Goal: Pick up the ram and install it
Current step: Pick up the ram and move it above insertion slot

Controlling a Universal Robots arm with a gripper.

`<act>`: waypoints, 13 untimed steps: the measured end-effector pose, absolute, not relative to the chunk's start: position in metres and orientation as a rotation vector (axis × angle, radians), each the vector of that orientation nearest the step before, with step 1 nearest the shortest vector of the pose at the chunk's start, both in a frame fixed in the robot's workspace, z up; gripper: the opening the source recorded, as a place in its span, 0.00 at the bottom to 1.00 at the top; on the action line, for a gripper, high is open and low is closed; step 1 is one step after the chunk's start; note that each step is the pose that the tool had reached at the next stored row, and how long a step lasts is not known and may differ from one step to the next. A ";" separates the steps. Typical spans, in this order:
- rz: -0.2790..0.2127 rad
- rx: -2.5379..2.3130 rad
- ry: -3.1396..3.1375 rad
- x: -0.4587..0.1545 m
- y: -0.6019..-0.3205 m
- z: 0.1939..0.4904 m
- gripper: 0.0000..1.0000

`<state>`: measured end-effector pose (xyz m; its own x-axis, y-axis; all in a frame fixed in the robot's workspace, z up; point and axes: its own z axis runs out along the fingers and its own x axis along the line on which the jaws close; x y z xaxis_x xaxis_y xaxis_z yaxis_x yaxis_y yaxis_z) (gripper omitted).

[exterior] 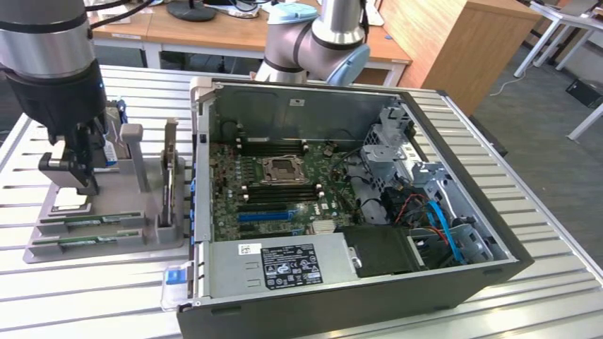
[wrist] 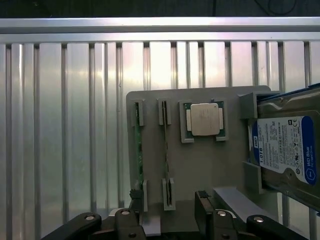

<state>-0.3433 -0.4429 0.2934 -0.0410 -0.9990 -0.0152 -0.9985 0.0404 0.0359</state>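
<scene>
The ram (wrist: 139,150) is green, in a plain grey tray (wrist: 200,175). The hard drive (wrist: 282,150) carries a blue-and-white label. The desk (wrist: 60,125) is silver, ribbed in parallel slats. The computer case (exterior: 330,314) is black, its motherboard (exterior: 231,194) green.

Here's my gripper (exterior: 73,178) at nine o'clock in the exterior view, hanging straight down off my wrist, jaws spread wide. My blue-capped arm joint (exterior: 320,49) sits at twelve. On the wrist view, my fingers (wrist: 202,200) flank six o'clock.
</scene>
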 end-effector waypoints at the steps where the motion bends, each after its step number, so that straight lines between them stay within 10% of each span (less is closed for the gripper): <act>1: -0.057 2.166 -2.256 -0.343 -0.443 0.291 0.53; 13: -0.057 2.166 -2.256 -0.344 -0.444 0.283 0.53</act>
